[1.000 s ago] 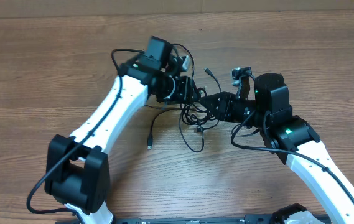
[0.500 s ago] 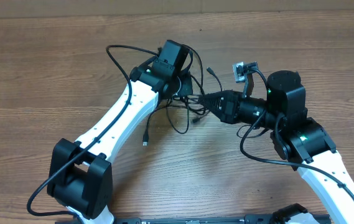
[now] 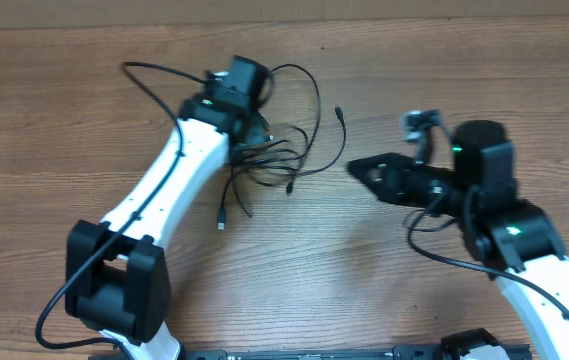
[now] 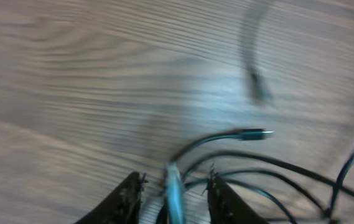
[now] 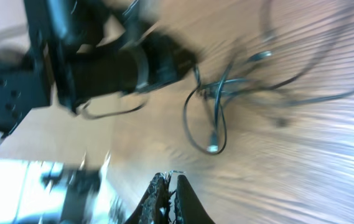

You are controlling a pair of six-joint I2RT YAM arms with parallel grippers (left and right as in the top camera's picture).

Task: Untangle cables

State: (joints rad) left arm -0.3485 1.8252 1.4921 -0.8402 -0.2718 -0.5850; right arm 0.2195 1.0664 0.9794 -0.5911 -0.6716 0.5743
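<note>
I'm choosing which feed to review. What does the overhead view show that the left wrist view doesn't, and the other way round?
Only overhead: both arms, the right gripper apart from the cables, and their full spread of loops. Only left wrist: the left gripper with its jaws standing apart, a pale blurred strand between them, and one plug close up. Both: thin black cables lying on the wooden table.
</note>
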